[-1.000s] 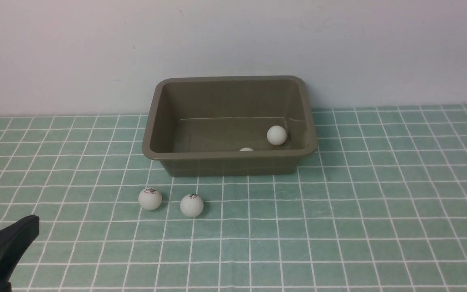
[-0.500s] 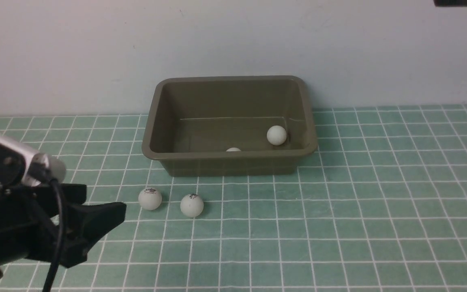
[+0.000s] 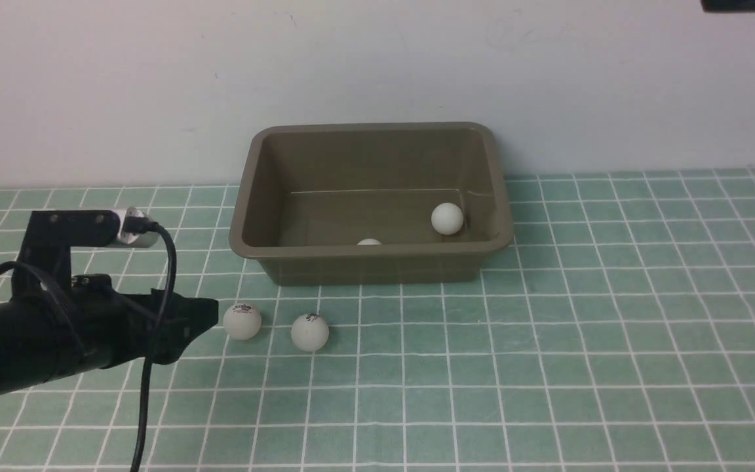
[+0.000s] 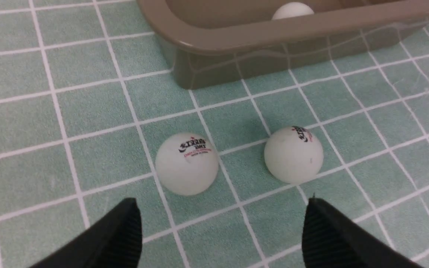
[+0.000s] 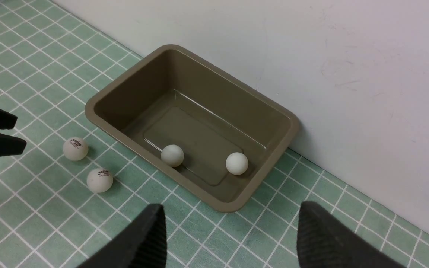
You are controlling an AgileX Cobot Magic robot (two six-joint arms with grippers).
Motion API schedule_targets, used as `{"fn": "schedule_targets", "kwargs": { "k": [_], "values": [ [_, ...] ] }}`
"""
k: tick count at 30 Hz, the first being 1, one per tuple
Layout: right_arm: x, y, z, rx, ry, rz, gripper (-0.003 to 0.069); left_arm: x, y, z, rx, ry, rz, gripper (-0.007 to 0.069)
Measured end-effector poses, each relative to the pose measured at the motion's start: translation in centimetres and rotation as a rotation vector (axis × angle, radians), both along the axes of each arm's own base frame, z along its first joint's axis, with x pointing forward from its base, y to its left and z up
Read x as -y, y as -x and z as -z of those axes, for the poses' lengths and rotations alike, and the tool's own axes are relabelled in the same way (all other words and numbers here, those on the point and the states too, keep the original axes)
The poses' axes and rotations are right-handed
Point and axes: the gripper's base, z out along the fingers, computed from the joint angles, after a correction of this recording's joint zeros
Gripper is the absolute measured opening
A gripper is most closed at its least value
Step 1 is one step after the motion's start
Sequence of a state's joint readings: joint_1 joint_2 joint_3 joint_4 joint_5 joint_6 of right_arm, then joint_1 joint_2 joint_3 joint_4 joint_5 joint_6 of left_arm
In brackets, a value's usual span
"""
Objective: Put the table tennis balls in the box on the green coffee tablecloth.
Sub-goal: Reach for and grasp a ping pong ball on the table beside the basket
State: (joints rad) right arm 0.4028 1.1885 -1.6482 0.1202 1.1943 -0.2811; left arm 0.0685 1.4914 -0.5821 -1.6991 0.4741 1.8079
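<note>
Pale wall (image 3: 154,78) behind; green coffee tablecloth (image 3: 548,341) covers the whole work surface, with the box (image 3: 371,262) set near the wall at centre. Four table tennis balls counted. Two lie inside the box: far ball (image 3: 447,218) toward its right end, near ball (image 3: 369,242) against the front wall, mostly hidden by the rim in the front view. Two sit on the cloth before the box's left half, near each other but apart: left ball (image 3: 242,320), right ball (image 3: 310,332). Left gripper (image 3: 212,313) is low over the cloth, jaws spread, empty, tips just short of the left ball. Right gripper (image 5: 229,208) is high above, jaws apart, nothing between them. Judgement: half done; two pickups and drops remain, left ball likely next.
</note>
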Motion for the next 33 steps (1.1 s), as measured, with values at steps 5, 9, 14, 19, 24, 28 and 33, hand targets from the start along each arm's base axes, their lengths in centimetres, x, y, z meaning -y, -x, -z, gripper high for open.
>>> {"fn": "schedule_targets", "kwargs": {
  "k": [5, 9, 14, 19, 24, 28, 33],
  "values": [
    [0.0, 0.0, 0.0, -0.001, -0.002, -0.001, 0.0433, 0.0, -1.8, 0.5, -0.001, -0.003, 0.021, 0.0526],
    [0.0, 0.0, 0.0, -0.001, -0.002, -0.001, 0.0433, 0.2, -3.0, 0.5, 0.007, 0.026, 0.043, 0.0581],
    [0.0, 0.0, 0.0, -0.002, -0.005, -0.003, 0.0433, 0.2, -3.7, 1.0, -0.02, 0.03, 0.044, 0.0609],
    [0.0, 0.0, 0.0, -0.002, -0.005, -0.003, 0.0433, 0.1, -4.0, 2.4, -0.071, 0.022, 0.05, 0.0604],
    [-0.1, 0.0, 0.0, 0.001, -0.008, -0.004, 0.0433, 0.2, -4.0, 3.4, -0.106, 0.014, 0.063, 0.0594],
    [-0.1, 0.0, -0.1, 0.005, -0.011, -0.004, 0.0433, 0.8, -3.9, 3.4, -0.105, 0.014, 0.091, 0.0594],
    [-0.1, 0.0, -0.1, 0.005, -0.011, -0.004, 0.0433, 1.0, -3.9, 2.8, -0.088, 0.016, 0.097, 0.0594]
  ]
}}
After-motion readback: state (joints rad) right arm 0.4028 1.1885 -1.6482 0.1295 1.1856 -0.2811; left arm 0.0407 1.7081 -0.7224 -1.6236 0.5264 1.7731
